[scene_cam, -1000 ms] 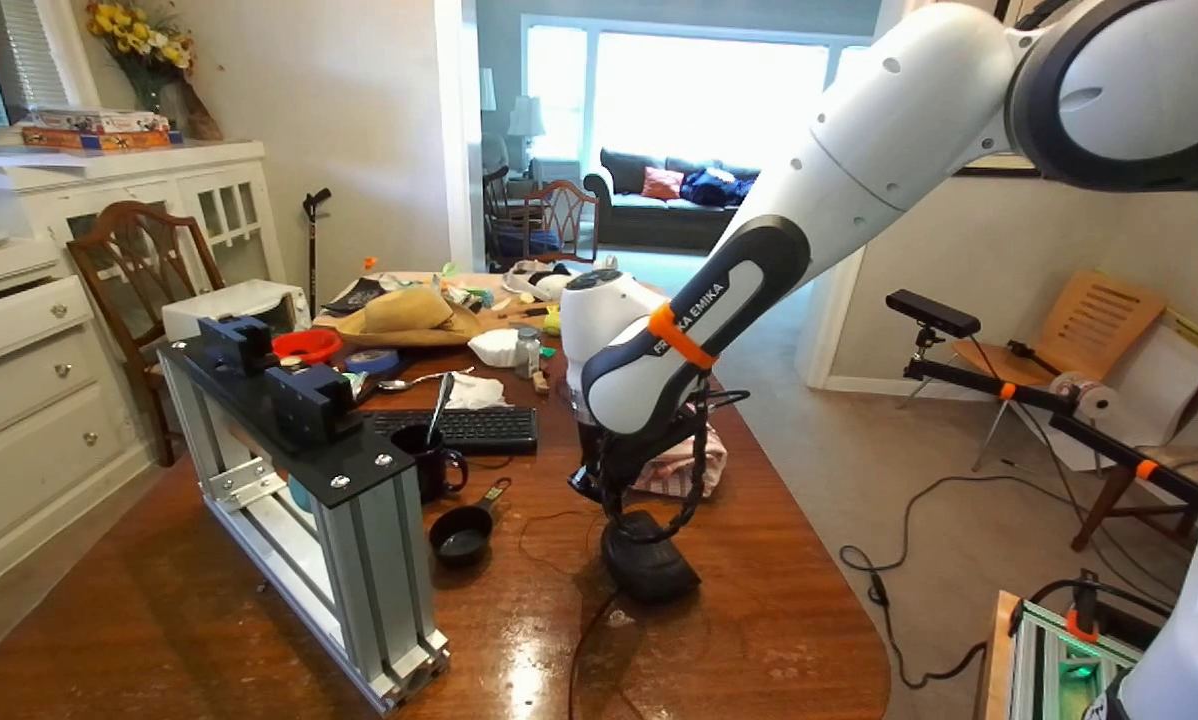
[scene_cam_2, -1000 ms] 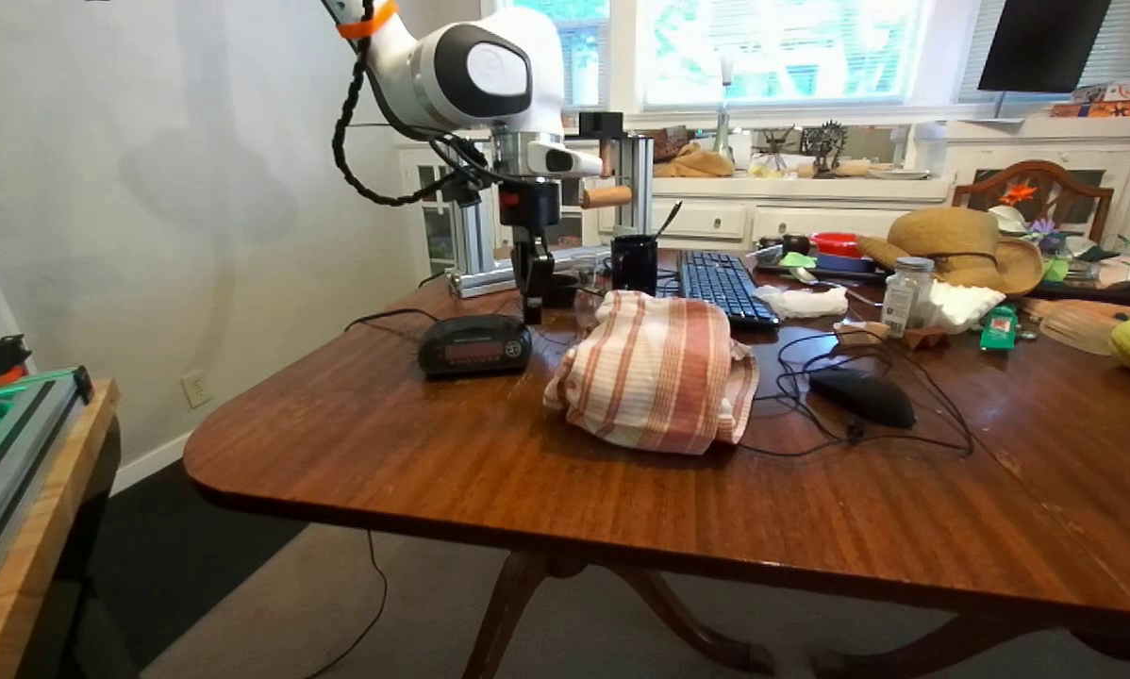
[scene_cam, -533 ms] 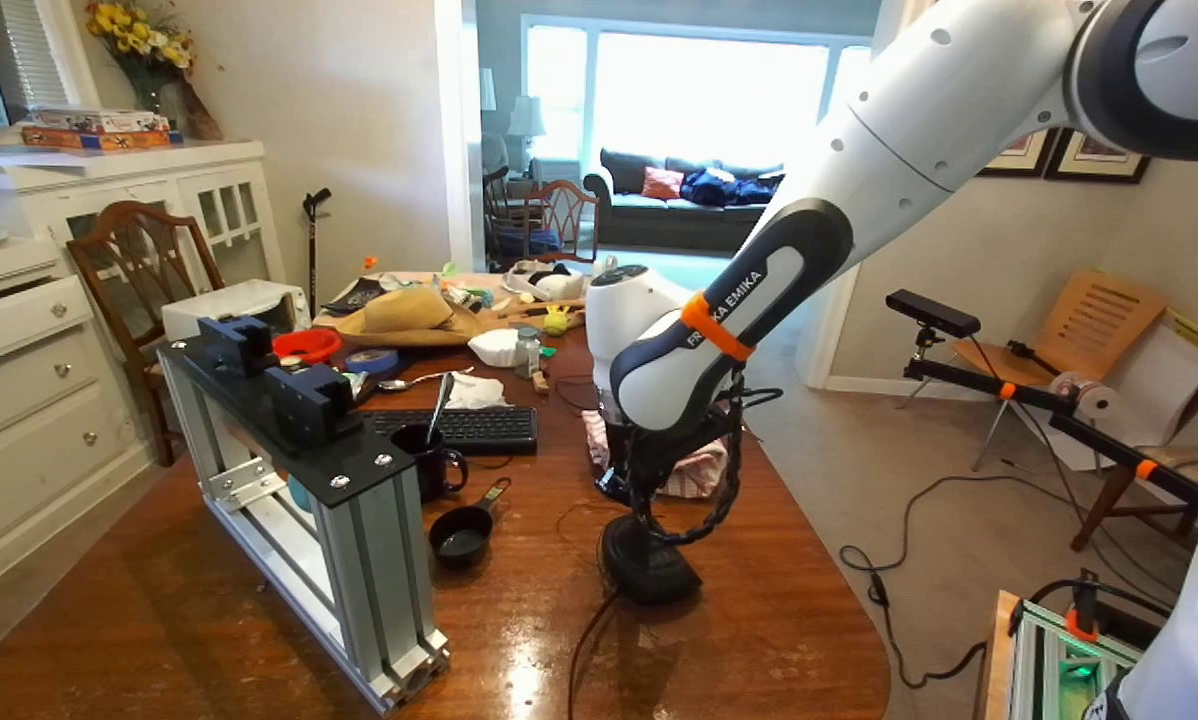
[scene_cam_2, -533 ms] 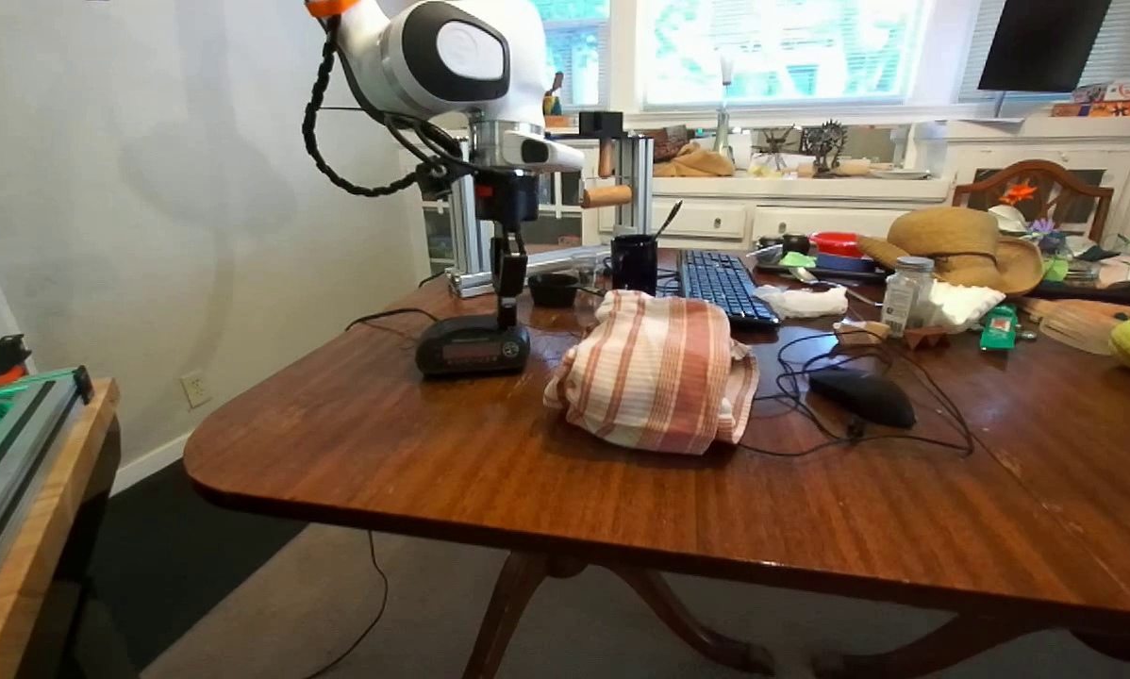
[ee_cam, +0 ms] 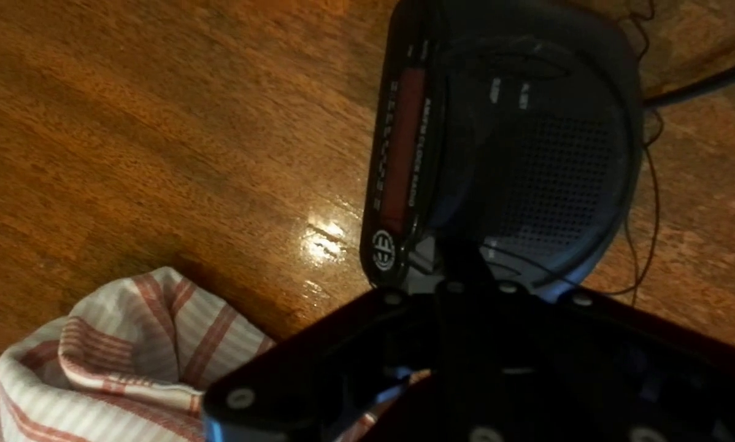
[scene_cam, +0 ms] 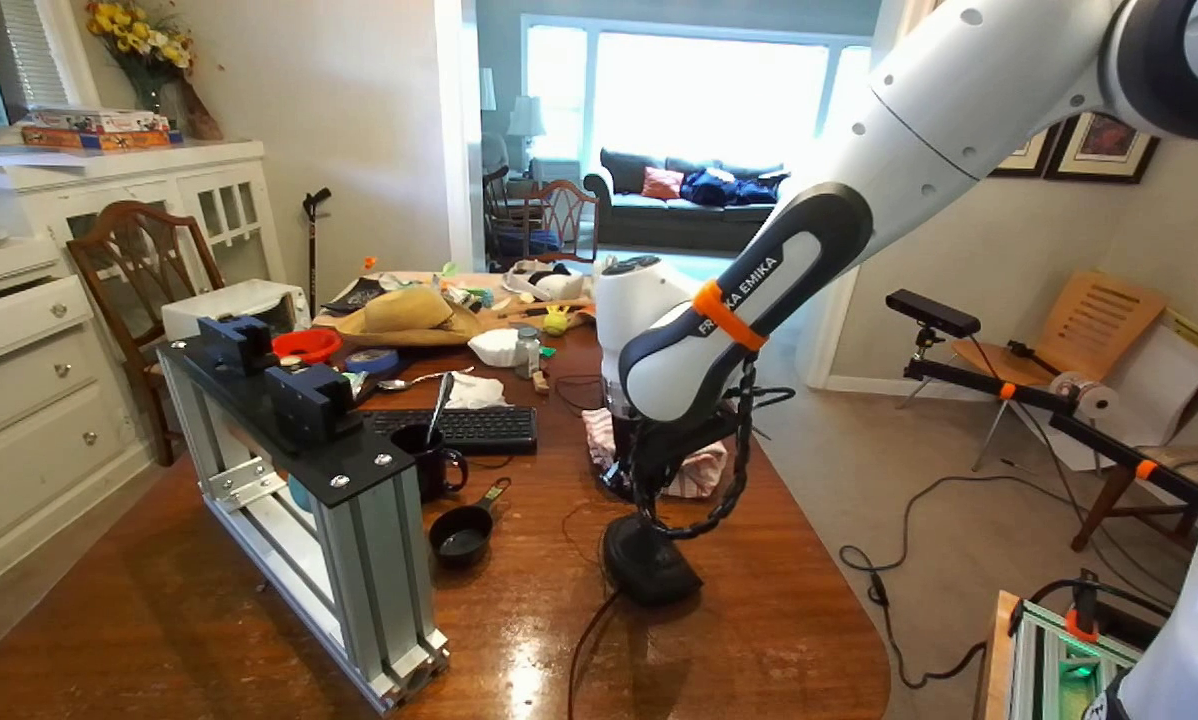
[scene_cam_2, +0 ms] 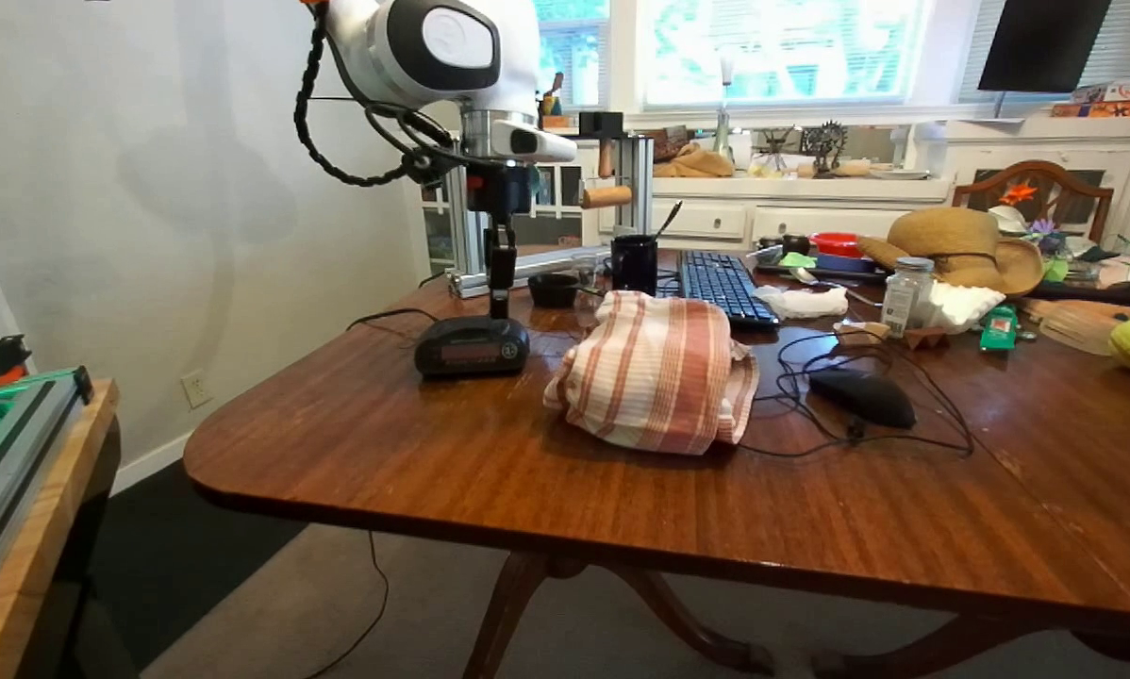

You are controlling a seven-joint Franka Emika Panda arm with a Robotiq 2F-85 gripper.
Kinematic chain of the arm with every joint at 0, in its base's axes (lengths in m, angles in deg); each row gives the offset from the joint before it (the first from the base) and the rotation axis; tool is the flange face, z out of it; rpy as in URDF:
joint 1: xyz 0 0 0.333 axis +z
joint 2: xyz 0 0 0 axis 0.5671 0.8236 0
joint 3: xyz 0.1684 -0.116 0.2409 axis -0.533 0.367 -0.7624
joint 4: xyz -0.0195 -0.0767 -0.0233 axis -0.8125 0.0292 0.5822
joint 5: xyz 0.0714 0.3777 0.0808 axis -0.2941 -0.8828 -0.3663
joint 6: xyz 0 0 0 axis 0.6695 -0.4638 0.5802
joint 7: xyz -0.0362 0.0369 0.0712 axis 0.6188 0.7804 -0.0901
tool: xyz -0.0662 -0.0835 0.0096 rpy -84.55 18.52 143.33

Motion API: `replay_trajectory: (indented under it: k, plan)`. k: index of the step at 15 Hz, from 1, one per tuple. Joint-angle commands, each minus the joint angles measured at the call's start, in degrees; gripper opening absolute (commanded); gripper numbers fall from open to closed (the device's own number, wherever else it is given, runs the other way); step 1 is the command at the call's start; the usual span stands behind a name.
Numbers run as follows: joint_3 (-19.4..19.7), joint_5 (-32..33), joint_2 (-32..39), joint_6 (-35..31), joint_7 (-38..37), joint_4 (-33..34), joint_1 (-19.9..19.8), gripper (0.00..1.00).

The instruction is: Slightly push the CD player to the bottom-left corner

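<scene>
The task's CD player appears to be a black clock radio with a dark red display; it stands on the wooden table in both exterior views [scene_cam: 649, 570] [scene_cam_2: 466, 351] and fills the upper right of the wrist view [ee_cam: 545, 166]. My gripper [scene_cam_2: 499, 309] points straight down at the radio's end by the round logo. Its fingers are together, with nothing seen between them. In the wrist view the fingertips [ee_cam: 459, 252] overlap that end of the radio. I cannot tell whether they touch its top or stand just behind it.
A striped cloth bundle [scene_cam_2: 655, 372] lies close beside the radio. A black measuring cup [scene_cam: 462, 533], a dark mug [scene_cam_2: 634, 264], a keyboard [scene_cam_2: 725, 283] and an aluminium frame [scene_cam: 379, 570] stand nearby. The radio's cord [scene_cam: 584, 640] trails over the table. The table edge [scene_cam_2: 197, 471] is rounded.
My gripper has moved from beside the radio to over its logo end, leftward in an exterior view. The radio has shifted very slightly the same way. The fingers stay together.
</scene>
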Motion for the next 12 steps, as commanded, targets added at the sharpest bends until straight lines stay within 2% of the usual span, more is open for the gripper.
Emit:
replay_trajectory:
  k: [1,4,6,7,9,12]
  plan:
    - [-0.6,-3.9,-1.9,-2.9,-0.7,-3.2,-0.3,0.0]
    - [-1.4,-8.0,-2.0,-3.5,-2.6,-3.7,0.1,0.0]
    - [-2.3,-11.4,-1.6,-6.3,-3.3,-4.4,0.2,0.0]
    - [-2.3,-11.6,-1.6,-7.8,-4.0,-4.7,0.7,0.0]
    - [-0.9,-7.8,-1.9,-8.3,-7.5,-4.5,2.8,0.0]
    - [-0.5,-7.0,-0.6,-11.6,-9.0,-2.8,3.6,0.0]
